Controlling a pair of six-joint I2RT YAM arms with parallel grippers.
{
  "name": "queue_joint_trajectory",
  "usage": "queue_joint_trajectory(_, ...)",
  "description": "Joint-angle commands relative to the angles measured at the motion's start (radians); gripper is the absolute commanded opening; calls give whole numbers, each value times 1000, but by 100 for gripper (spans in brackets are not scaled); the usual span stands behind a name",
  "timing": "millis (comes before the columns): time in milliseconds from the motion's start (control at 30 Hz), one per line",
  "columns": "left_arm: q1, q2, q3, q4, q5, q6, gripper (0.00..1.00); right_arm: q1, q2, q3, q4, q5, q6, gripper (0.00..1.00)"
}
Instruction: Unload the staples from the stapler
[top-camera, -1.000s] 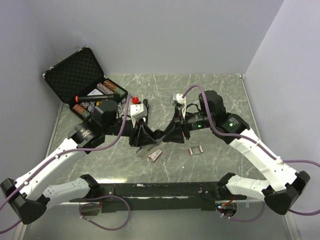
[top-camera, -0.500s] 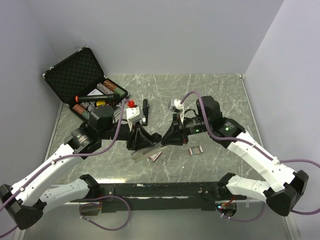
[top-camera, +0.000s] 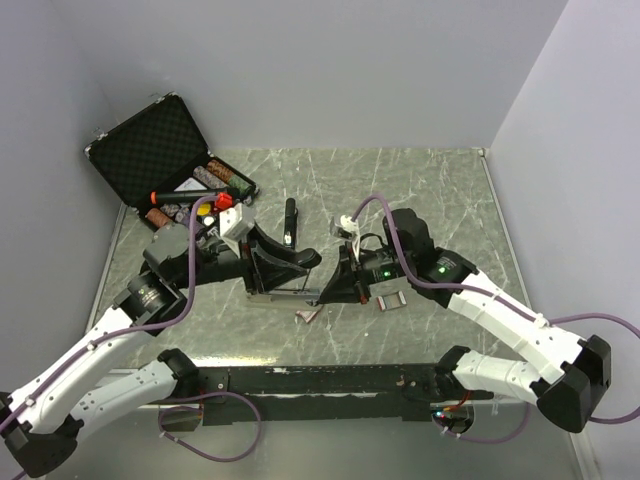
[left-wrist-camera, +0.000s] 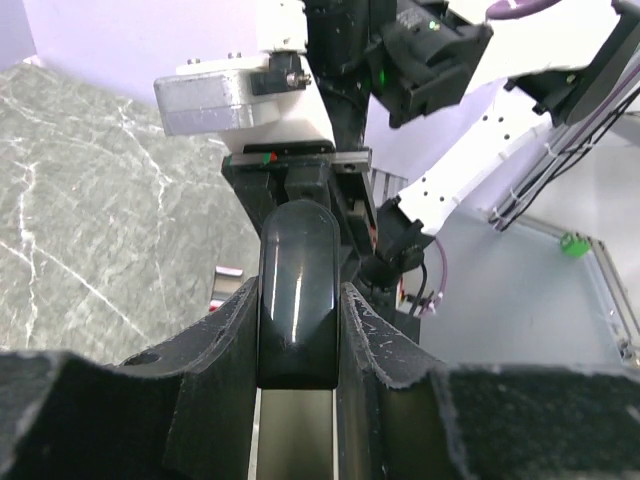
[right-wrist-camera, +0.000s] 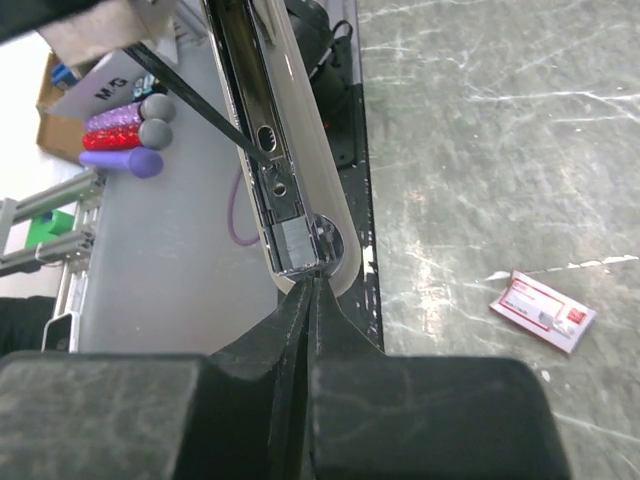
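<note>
The stapler (top-camera: 296, 262) is swung open above the marble table, its black top raised over its metal rail (top-camera: 285, 295). My left gripper (top-camera: 268, 262) is shut on the black top (left-wrist-camera: 298, 290), with one pad on each side. My right gripper (top-camera: 332, 291) is shut, its tips (right-wrist-camera: 308, 288) pressed together against the front end of the metal magazine (right-wrist-camera: 285, 215). I see nothing between those tips. A grey block sits at the magazine's end; I cannot tell whether it is staples.
Two small strip-like pieces lie on the table, one (top-camera: 307, 314) in front of the stapler and one (top-camera: 390, 299) by the right wrist; a red-and-white piece (right-wrist-camera: 543, 310) shows in the right wrist view. An open black case (top-camera: 150, 150) stands back left. A second black stapler (top-camera: 290, 220) lies behind.
The right gripper has closed and dropped to the stapler's front end. The left arm has moved up, and the stapler is now opened out lengthwise.
</note>
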Motion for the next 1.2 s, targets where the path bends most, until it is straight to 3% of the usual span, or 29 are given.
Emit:
queue_joint_trajectory(0,-2,-10,-2,259,-45,-79,1,25,10,-20,112,-5,60,2)
queue_joint_trajectory(1167,-32,-21,-40,84,-57,15,1,28,-100,236,-239,449,-84,1)
